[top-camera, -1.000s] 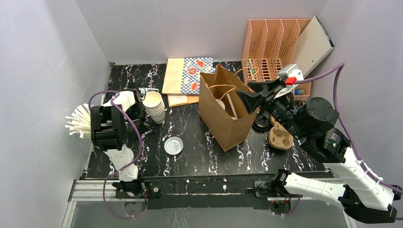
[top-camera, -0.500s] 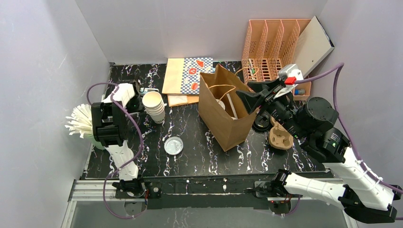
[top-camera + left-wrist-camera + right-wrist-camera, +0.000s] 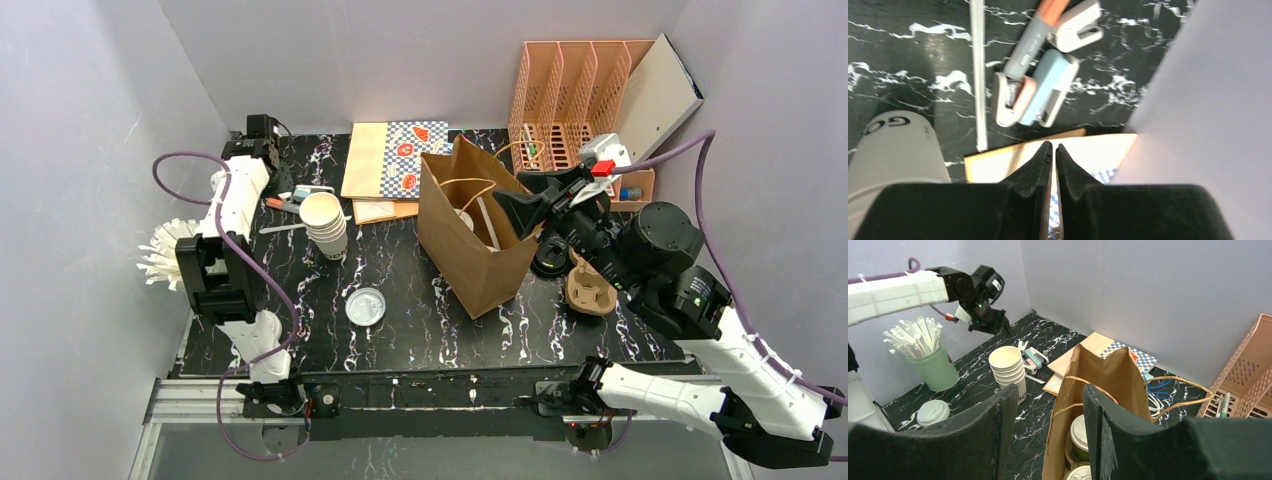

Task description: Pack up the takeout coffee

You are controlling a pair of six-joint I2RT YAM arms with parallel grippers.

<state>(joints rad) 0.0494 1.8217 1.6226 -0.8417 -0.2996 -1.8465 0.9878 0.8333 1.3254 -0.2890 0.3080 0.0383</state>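
A brown paper bag (image 3: 470, 245) stands open mid-table. In the right wrist view (image 3: 1100, 380) it holds a green-sided coffee cup with a white sip lid (image 3: 1078, 433) and a second white-lidded cup (image 3: 1081, 474) in front of it, both seated in a cardboard carrier. One white lid shows inside the bag from above (image 3: 465, 218). My right gripper (image 3: 522, 212) (image 3: 1049, 390) is open and empty, hovering at the bag's right rim. My left gripper (image 3: 282, 185) (image 3: 1054, 145) is shut and empty, at the back left above a stapler (image 3: 1040, 95) and pens.
A stack of lidless cream cups (image 3: 325, 222) stands left of the bag. A loose round lid (image 3: 366, 306) lies in front. A green cup of stirrers (image 3: 165, 255) sits at the left edge. A cardboard carrier (image 3: 590, 285), black lid (image 3: 551, 260) and orange file rack (image 3: 570, 100) are right; paper sleeves (image 3: 395, 160) behind.
My left arm has stretched from beside the cup stack toward the back left corner, its gripper staying shut. My right gripper has hardly moved over the bag.
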